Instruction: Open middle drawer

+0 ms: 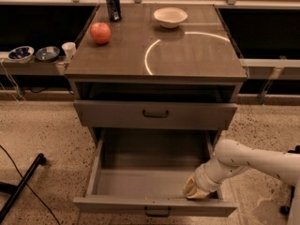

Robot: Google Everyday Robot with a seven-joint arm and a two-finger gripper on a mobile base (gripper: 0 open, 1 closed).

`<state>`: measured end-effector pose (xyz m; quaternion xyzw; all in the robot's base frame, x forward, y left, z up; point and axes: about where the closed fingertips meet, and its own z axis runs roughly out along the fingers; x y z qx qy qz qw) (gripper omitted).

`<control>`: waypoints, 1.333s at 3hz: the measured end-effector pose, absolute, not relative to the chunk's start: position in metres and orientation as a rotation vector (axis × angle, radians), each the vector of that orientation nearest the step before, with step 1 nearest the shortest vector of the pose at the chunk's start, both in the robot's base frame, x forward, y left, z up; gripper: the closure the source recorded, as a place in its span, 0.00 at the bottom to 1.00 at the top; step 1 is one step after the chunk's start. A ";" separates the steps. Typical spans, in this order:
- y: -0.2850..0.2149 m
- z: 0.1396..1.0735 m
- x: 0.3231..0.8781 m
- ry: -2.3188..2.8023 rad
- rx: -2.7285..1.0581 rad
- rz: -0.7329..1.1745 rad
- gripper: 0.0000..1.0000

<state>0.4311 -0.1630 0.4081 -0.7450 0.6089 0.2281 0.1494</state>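
Your grey cabinet's brown counter (187, 55) stands on a speckled floor. Below it, the grey flat-fronted middle drawer (117, 205) is pulled far out. Your end effector (196, 190) is inside that drawer's front right corner; you cannot tell its grip.

On my feed the desk (197, 62) has a flat, dark brown top. Three things sit on it: a red apple (100, 33) near the left edge, a dark can (112, 4) upright behind it at the back left, and a pale bowl (170, 17) at the back, well apart from both. A bright curved glare (148, 55) crosses the bare middle. The claw (196, 191) sits below, inside the pulled-out middle drawer (117, 204), at its front right corner.
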 end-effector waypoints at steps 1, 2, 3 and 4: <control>-0.163 0.415 0.411 1.757 -2.124 0.691 1.00; -0.160 0.426 0.401 1.731 -2.101 0.704 1.00; -0.160 0.446 0.409 1.692 -2.063 0.705 1.00; -0.170 0.484 0.423 1.651 -1.989 0.646 1.00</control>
